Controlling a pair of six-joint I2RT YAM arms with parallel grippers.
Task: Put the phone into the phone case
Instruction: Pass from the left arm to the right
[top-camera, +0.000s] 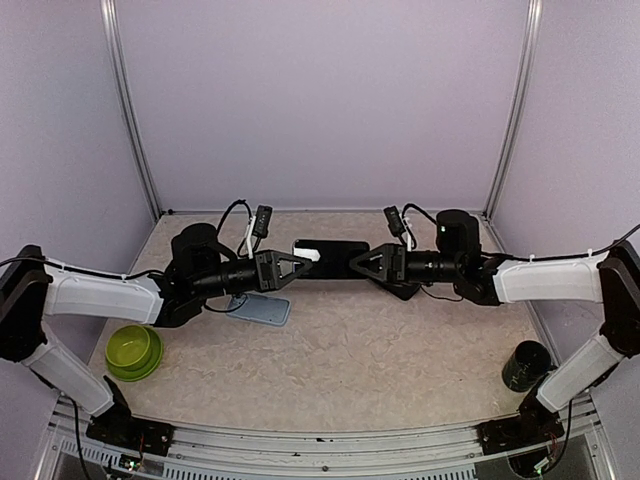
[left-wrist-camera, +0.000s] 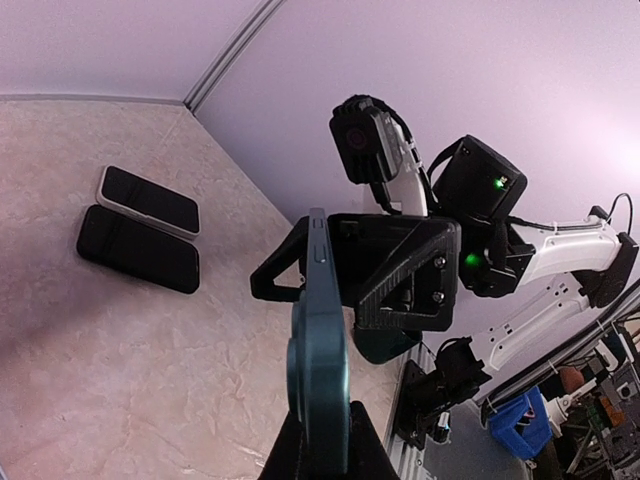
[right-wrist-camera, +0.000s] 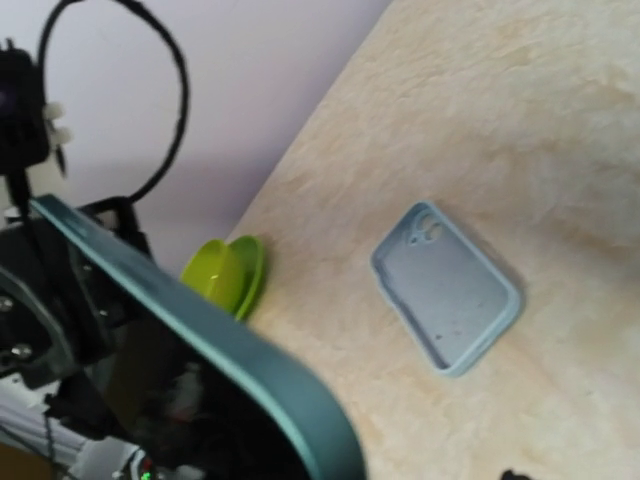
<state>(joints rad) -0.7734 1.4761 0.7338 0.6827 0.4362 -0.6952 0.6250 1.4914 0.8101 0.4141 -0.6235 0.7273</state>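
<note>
My left gripper (top-camera: 303, 263) (left-wrist-camera: 325, 450) is shut on one end of a teal phone case (left-wrist-camera: 318, 370), seen edge-on with a round bump on its table side. A black phone sits in this case. My right gripper (top-camera: 360, 262) faces it, open, with its black fingers (left-wrist-camera: 400, 275) on either side of the case's far end. The teal rim (right-wrist-camera: 230, 360) fills the near part of the right wrist view. Two phones lie side by side on the table, one white-edged (left-wrist-camera: 148, 198) and one black (left-wrist-camera: 138, 248). An empty light blue case (top-camera: 262, 308) (right-wrist-camera: 445, 285) lies flat, open side up.
A green bowl (top-camera: 135, 350) (right-wrist-camera: 225, 275) sits at the left near my left arm. A dark cup (top-camera: 525, 365) stands at the right by the right arm's base. Purple walls close in the table at the back and sides.
</note>
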